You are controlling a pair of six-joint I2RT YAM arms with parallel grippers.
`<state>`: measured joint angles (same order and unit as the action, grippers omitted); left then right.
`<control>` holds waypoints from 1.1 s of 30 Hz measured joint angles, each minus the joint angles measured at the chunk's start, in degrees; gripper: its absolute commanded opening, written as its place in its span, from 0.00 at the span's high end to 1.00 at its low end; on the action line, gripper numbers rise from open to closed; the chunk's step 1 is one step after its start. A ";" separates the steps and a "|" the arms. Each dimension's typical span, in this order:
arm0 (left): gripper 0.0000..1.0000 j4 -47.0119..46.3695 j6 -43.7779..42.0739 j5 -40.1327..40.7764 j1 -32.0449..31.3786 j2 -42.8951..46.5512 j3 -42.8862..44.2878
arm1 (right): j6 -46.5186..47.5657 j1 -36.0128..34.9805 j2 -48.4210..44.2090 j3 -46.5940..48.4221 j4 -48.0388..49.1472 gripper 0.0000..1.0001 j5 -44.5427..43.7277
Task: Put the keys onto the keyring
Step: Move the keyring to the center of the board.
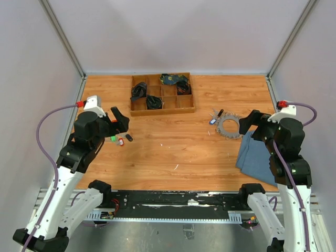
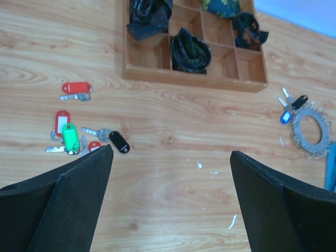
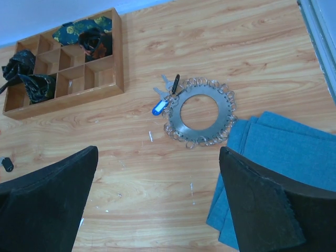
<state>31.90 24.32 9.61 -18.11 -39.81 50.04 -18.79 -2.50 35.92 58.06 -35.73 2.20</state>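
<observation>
The keys lie loose at the table's left: a green-headed one [image 1: 113, 138], three red ones [image 1: 121, 141] and a black one [image 1: 128, 137]. The left wrist view shows them as green [image 2: 70, 136], black [image 2: 119, 142] and three red tags [image 2: 76, 87]. My left gripper [image 1: 119, 118] hangs open and empty well above them [image 2: 171, 152]. The keyring [image 1: 221, 127], a flat metal ring fringed with small loops, lies at the right with a blue-headed key [image 3: 159, 108] attached. My right gripper [image 1: 251, 125] is open and empty beside it, with the keyring [image 3: 202, 134] ahead of its jaws [image 3: 158, 151].
A wooden compartment tray [image 1: 163, 109] holding dark bundled items stands at the back centre. A folded blue cloth [image 1: 257, 155] lies under my right arm, touching the keyring's near right side. Metal frame posts and grey walls bound the table.
</observation>
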 measured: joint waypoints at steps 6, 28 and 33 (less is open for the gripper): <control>0.00 3.82 2.73 0.39 0.00 -2.45 9.38 | 0.92 0.00 -0.46 -1.99 -2.71 0.02 -1.01; 0.00 2.45 14.84 -10.32 -3.58 -9.42 21.75 | 2.34 0.00 8.68 -3.78 -5.81 0.02 0.61; 0.00 0.66 18.21 -5.70 -17.92 -15.47 26.18 | 2.29 0.00 15.78 -5.18 -3.87 0.02 2.99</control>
<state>32.56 42.52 3.90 -36.03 -55.29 76.23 -16.49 -2.50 51.70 52.88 -39.59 5.19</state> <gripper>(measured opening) 0.994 0.984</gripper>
